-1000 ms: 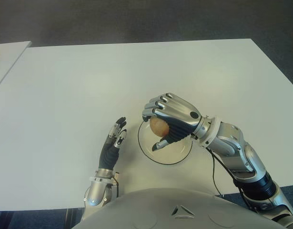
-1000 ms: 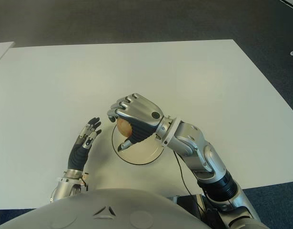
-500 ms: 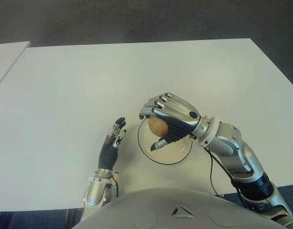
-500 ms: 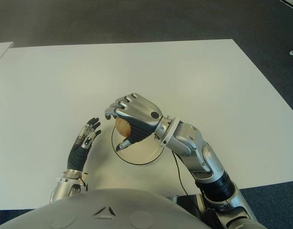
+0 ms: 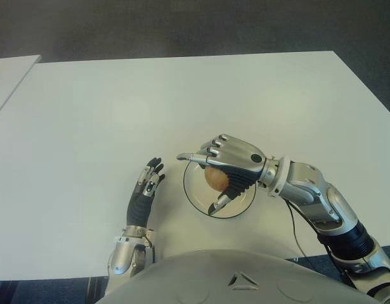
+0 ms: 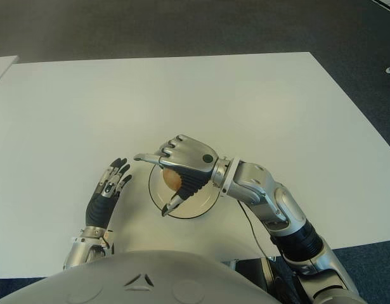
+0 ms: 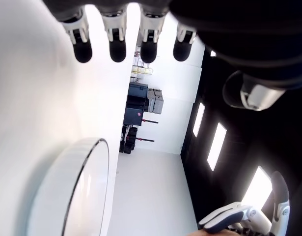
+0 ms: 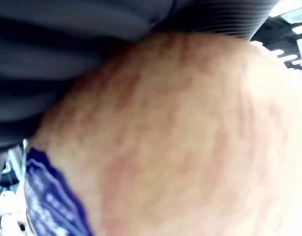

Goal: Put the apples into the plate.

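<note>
Right hand (image 5: 223, 170) lower, apple (image 5: 215, 177) over plate (image 5: 241, 204)

I can't read any text from here. The only label I see is a blue sticker (image 8: 47, 196) on the apple (image 8: 180, 142), close up in the right wrist view; its pale print is too blurred to make out.

place: lab or office | cues: white table (image 5: 182, 95), grey carpet (image 5: 182, 25) (equipment racks (image 7: 141, 105) behind)

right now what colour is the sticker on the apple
Blue, on the yellowish, red-streaked apple; the sticker shows best in the right wrist view.
</note>
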